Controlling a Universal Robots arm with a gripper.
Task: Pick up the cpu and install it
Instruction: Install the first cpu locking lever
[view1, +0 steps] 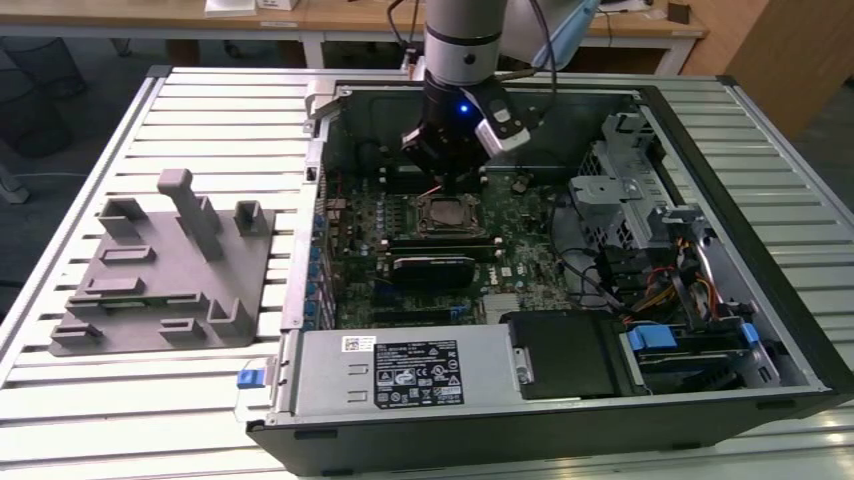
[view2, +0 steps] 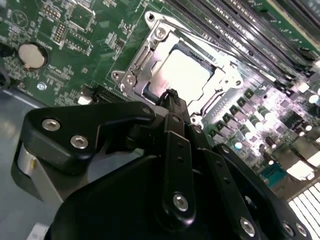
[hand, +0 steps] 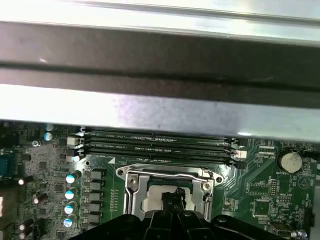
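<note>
1. In the exterior view, the arm reached down into an open computer case (view1: 747, 250) lying on a slatted metal table (view1: 214, 100). The gripper (view1: 447, 178) hung just above the motherboard socket (view1: 445, 213), near the middle of the green motherboard (view1: 534, 265). A grey plastic tray (view1: 147, 290) with upright posts stood on the table at the exterior view's left, well apart from the case.

2. In the second wrist view, the cpu (view2: 182, 75) lay flat inside the socket's metal frame (view2: 137, 62), its silvery top bright under the light. The gripper (view2: 172, 95) had its black fingertips drawn together to a narrow point just over the chip's edge; they were clenched on nothing, and I could not tell whether they touched the chip. A coin cell battery (view2: 31, 55) sat on the board, off to one side of the socket.

3. In the first wrist view, the cpu (hand: 157, 197) sat in the socket frame (hand: 131, 186) with the closed fingertips (hand: 174, 199) in front of it. Memory sticks (hand: 160, 142) ran alongside the socket, beside the case's wall (hand: 160, 115).
</note>
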